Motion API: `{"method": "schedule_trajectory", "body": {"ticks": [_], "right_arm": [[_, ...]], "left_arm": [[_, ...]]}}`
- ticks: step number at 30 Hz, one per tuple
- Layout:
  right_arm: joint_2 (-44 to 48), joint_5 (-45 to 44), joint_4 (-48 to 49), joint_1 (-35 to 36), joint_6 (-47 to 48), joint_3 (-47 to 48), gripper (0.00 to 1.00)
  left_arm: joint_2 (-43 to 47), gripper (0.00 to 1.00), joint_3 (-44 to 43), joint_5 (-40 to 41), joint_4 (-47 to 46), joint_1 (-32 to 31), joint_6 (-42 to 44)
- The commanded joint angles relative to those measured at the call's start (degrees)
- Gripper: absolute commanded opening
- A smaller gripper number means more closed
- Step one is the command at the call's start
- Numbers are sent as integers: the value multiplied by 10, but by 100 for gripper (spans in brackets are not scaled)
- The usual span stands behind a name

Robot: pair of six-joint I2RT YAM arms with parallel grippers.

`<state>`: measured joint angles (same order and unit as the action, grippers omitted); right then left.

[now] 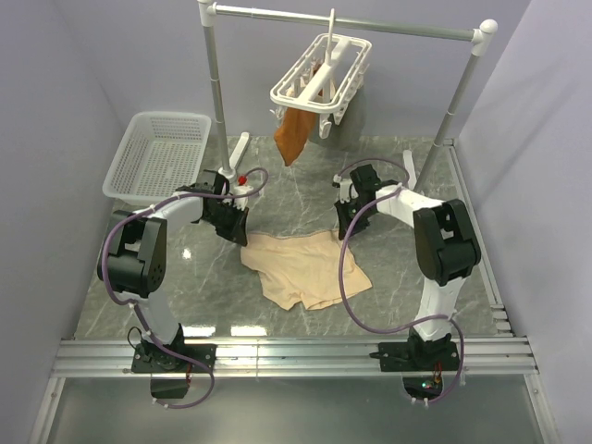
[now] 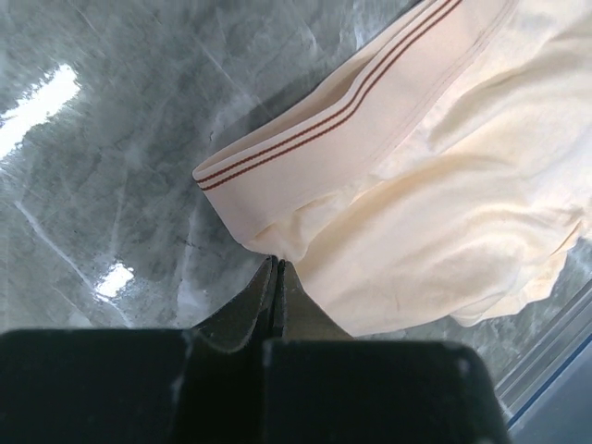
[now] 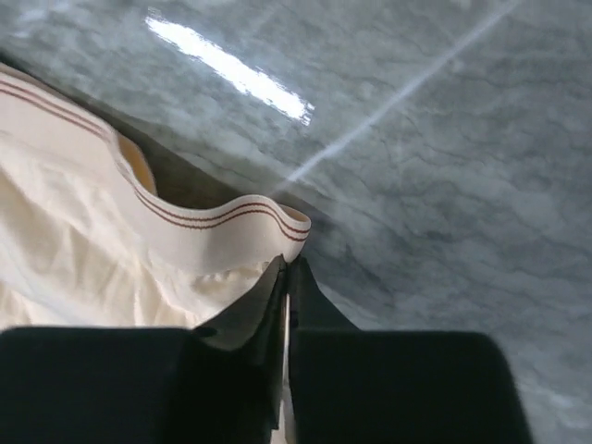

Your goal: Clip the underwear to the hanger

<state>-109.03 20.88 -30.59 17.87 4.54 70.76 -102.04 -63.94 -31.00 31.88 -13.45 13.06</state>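
The pale beige underwear (image 1: 301,266) lies on the marble table, its striped waistband toward the back. My left gripper (image 1: 242,231) is shut on the left end of the waistband, seen close in the left wrist view (image 2: 277,264) on the cloth (image 2: 416,203). My right gripper (image 1: 344,228) is shut on the right end of the waistband, seen in the right wrist view (image 3: 289,268) on the cloth (image 3: 111,250). The white hanger (image 1: 321,81) with dangling clips hangs from the rail at the back, above and behind the underwear.
A rust-orange garment (image 1: 293,135) hangs from the hanger. The white rail stand (image 1: 351,20) has posts at left and right. A white mesh basket (image 1: 157,154) stands at the back left. A metal rail (image 1: 296,356) runs along the near edge.
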Motion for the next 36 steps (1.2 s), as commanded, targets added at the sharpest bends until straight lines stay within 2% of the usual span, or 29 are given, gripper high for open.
{"method": "schedule_trajectory", "body": {"ticks": [1,6,13,17,25,28,31,34,36], "right_arm": [[42,46,50,-11,1,-17,0],[170,125,72,-44,10,-52,0],[333,120,73,-79,49,-110,0],[398,138,26,-82,106,-120,0],[577,169,-95,-80,188,-145,0],[613,164,-122,-80,182,-121,0],[608,156,-128,-80,195,-112,0],[555,148,-87,-80,201,-141,0],[487,119,-30,-78,185,-157,0]], "left_arm": [[48,0,-5,-18,-42,-1,-34],[116,0,4,-58,-88,0,-44],[200,0,12,-81,-104,-1,-31],[249,0,22,-101,-67,-13,23],[387,0,15,-136,131,-27,131],[403,0,-32,-155,226,-33,186],[383,0,-60,-166,274,-33,217],[346,0,-35,-158,226,-33,164],[309,0,-9,-130,128,-33,93]]}}
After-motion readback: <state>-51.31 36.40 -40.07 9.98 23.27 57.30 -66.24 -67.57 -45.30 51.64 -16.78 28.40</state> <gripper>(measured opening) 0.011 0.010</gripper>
